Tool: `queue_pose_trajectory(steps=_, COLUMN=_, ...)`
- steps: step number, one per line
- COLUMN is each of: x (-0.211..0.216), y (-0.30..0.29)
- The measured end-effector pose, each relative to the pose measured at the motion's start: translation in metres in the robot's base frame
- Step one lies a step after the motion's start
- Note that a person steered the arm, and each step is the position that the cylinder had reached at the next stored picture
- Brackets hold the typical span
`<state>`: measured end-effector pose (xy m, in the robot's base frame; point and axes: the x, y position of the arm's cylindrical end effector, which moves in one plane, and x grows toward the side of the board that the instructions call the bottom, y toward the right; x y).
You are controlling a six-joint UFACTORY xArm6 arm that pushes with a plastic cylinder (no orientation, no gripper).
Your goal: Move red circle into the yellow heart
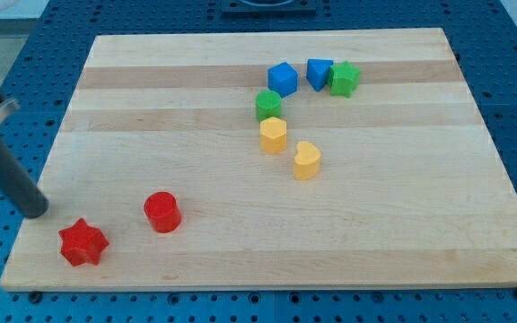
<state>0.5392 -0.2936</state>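
Note:
The red circle (162, 212) stands on the wooden board (402, 224) at the view's lower left. The yellow heart (307, 161) stands right of the board's middle, well to the right of and above the red circle. My tip (37, 212) is at the board's left edge, left of the red circle and apart from it, just above and left of a red star (83, 242).
A yellow hexagon-like block (273, 135) sits up and left of the heart. A green block (268, 105), a blue cube (283, 79), a blue triangle (319, 73) and a green star-like block (345, 79) cluster near the view's top.

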Motion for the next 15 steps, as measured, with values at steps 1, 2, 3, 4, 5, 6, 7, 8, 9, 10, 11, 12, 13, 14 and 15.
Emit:
queue_pose_trajectory(steps=1, x=0.04, y=-0.005)
queue_pose_trajectory(steps=2, x=0.078, y=-0.003)
queue_pose_trajectory(steps=3, x=0.078, y=0.004)
queue_pose_trajectory(steps=4, x=0.07, y=0.034)
queue_pose_trajectory(steps=5, x=0.048, y=0.097)
queue_pose_trajectory(steps=6, x=0.017, y=0.177)
queue_pose_trajectory(steps=7, x=-0.018, y=0.254)
queue_pose_trajectory(steps=8, x=-0.019, y=0.264)
queue_pose_trajectory(steps=9, x=-0.019, y=0.264)
queue_pose_trajectory(steps=10, x=0.003, y=0.252)
queue_pose_trajectory(steps=11, x=0.033, y=0.201)
queue_pose_trajectory(steps=12, x=0.038, y=0.157)
queue_pose_trajectory(steps=13, x=0.025, y=0.116)
queue_pose_trajectory(steps=14, x=-0.056, y=0.116)
queue_pose_trajectory(steps=15, x=-0.055, y=0.116)
